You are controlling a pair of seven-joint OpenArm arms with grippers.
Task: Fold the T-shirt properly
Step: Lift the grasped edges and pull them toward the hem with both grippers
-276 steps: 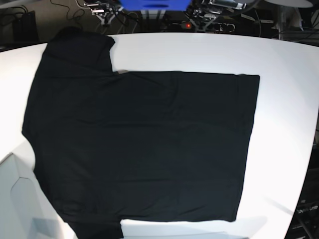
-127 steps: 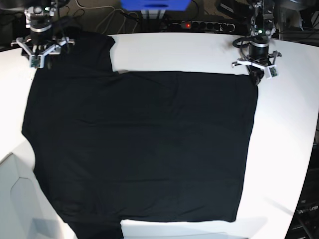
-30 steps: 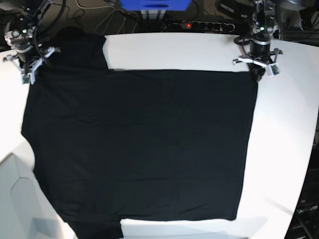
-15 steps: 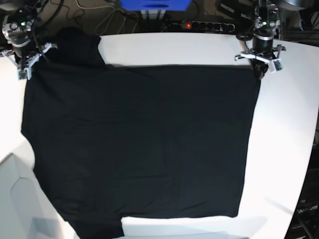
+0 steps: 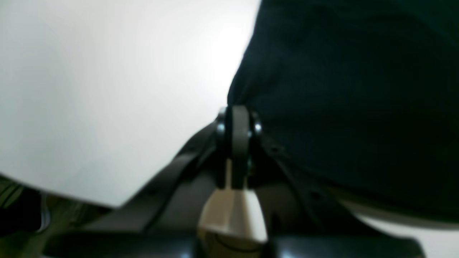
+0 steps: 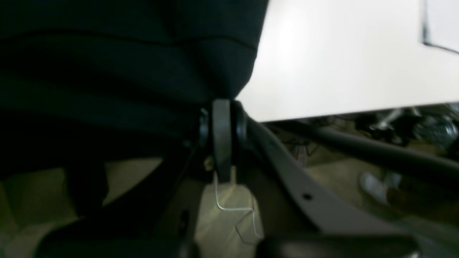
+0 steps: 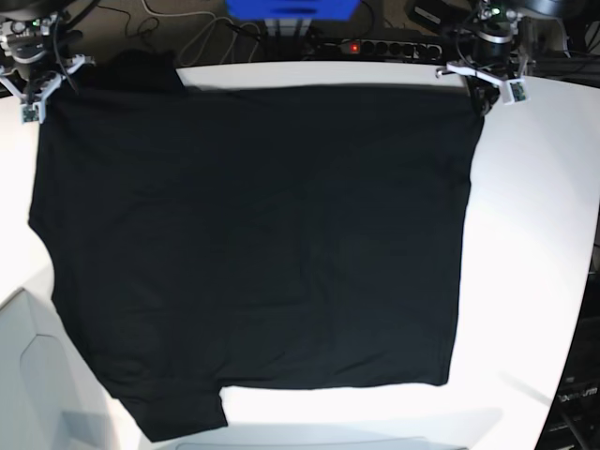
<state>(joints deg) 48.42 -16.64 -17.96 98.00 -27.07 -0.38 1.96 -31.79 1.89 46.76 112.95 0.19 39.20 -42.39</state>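
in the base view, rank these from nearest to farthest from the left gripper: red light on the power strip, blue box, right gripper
1. The red light on the power strip, just beyond the table's far edge, is nearest the left gripper.
2. The blue box, top centre.
3. The right gripper, far corner at the picture's left, shut on the T-shirt.

T-shirt (image 7: 253,244) lies spread on table (image 7: 534,244); far corners held, left gripper (image 7: 480,94) far right, right gripper (image 7: 42,89) far left.

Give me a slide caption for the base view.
Both grippers, left gripper and right gripper, pinch the far corners of the black T-shirt spread on the white table.
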